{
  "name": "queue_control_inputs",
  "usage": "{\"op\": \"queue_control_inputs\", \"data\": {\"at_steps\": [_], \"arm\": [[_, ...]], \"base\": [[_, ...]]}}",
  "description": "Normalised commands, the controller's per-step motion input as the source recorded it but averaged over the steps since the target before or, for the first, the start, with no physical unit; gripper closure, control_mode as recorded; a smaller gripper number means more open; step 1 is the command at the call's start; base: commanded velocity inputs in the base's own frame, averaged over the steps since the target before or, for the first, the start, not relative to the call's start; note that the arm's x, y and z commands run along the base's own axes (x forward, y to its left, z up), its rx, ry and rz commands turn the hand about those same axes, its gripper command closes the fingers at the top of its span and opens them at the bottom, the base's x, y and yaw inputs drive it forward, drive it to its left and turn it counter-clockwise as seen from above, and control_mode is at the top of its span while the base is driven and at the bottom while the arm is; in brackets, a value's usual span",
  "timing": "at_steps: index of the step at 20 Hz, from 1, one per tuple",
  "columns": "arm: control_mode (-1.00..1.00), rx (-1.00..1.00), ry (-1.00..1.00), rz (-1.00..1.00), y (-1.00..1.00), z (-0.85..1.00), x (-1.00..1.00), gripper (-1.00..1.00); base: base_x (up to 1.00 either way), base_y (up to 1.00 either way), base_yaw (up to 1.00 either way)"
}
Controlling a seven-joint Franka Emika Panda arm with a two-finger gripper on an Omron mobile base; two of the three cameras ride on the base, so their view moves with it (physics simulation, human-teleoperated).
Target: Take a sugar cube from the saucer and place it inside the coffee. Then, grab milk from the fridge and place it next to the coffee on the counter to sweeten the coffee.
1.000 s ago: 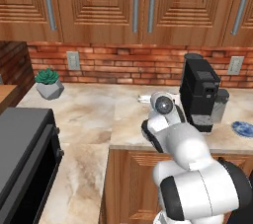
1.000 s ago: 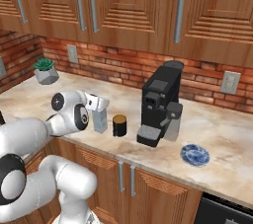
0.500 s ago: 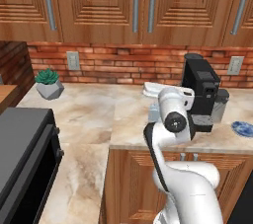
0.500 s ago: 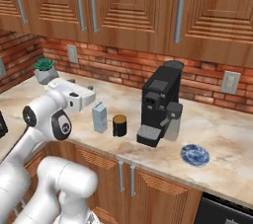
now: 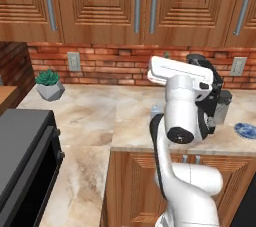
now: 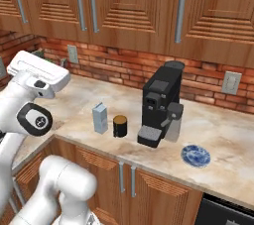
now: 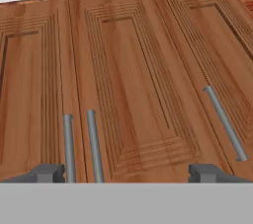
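Pale blue-grey gabled milk carton [image 6: 100, 118] standing upright on the beige marbled stone worktop [image 6: 223, 142], just beside the small black cylindrical coffee cup with brown top [image 6: 119, 126], close but apart as far as visible; placed there because the task wants milk next to the coffee, so reads as job essentially done. Cup parked in front and to the left of the tall black coffee machine [image 6: 159, 104], clear of its drip tray. Blue-and-white patterned round saucer [image 6: 195, 155] further right on the same worktop, well apart from cup, also seen at the edge in the left base view [image 5: 245, 130]; sugar cube on it too small to tell, cube in the coffee not visible either. Fingers [image 7: 47, 173] spread wide, grasping nothing, nothing between the tips. Hand camera aimed up at brown wooden upper cabinet doors [image 7: 133, 85] with steel bar handles [image 7: 93, 145], so wrist raised and pointed away from the worktop, consistent with a retreat pose. White arm [image 6: 34, 87] up and left of carton, well apart from it. Small potted green plant [image 5: 49, 84] at the far left by the brick wall, irrelevant. Main risk: elbow swing clipping the carton.
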Motion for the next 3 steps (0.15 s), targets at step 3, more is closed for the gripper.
{"op": "queue_control_inputs", "data": {"at_steps": [3], "arm": [[-1.00, 0.00, -0.13, -0.04, 0.00, 0.00, -0.16, -1.00]], "base": [[0.00, 0.00, 0.00]]}}
